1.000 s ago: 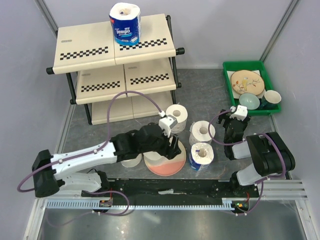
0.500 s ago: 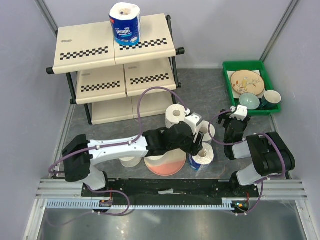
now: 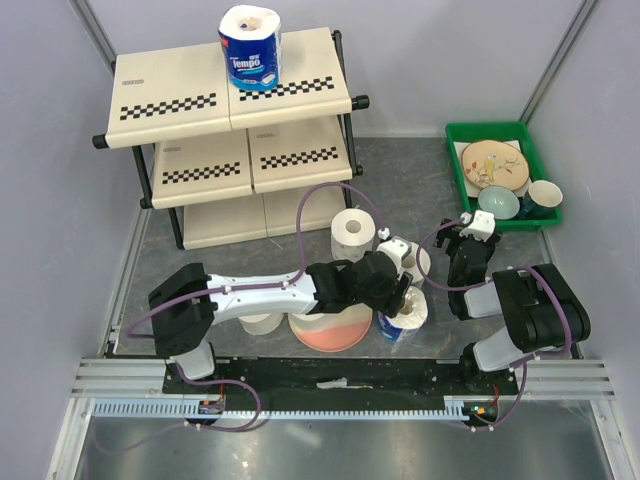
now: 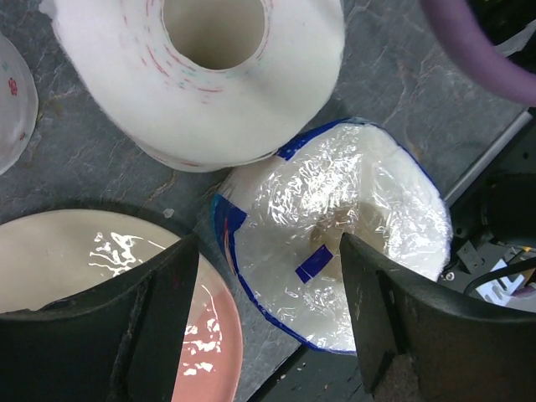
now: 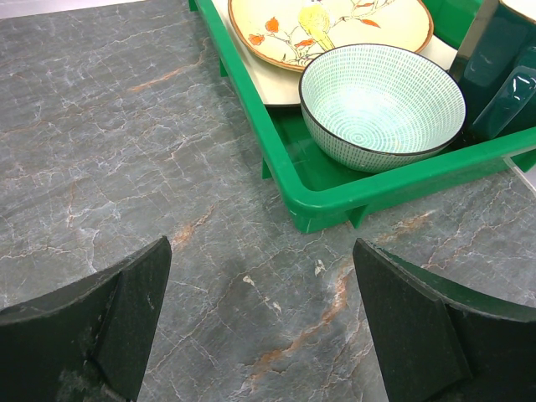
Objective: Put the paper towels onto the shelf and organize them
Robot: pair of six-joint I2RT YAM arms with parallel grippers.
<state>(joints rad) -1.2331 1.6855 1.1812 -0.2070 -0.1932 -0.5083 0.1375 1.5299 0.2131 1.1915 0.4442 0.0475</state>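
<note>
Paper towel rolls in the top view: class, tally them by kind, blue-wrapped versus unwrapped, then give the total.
Blue-wrapped rolls: 2
Unwrapped white rolls: 4 (three partly hidden)
Total: 6

unwrapped roll (image 4: 209, 84): cut by top edge | pink plate (image 4: 209, 343): cut by bottom edge | green tray (image 5: 335, 197): cut off right

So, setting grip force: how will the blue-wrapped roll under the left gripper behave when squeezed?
The blue-wrapped roll probably squashes: soft paper. Its glossy film looks slippery, so the left gripper may slip. Standing on end, it likely won't roll.
</note>
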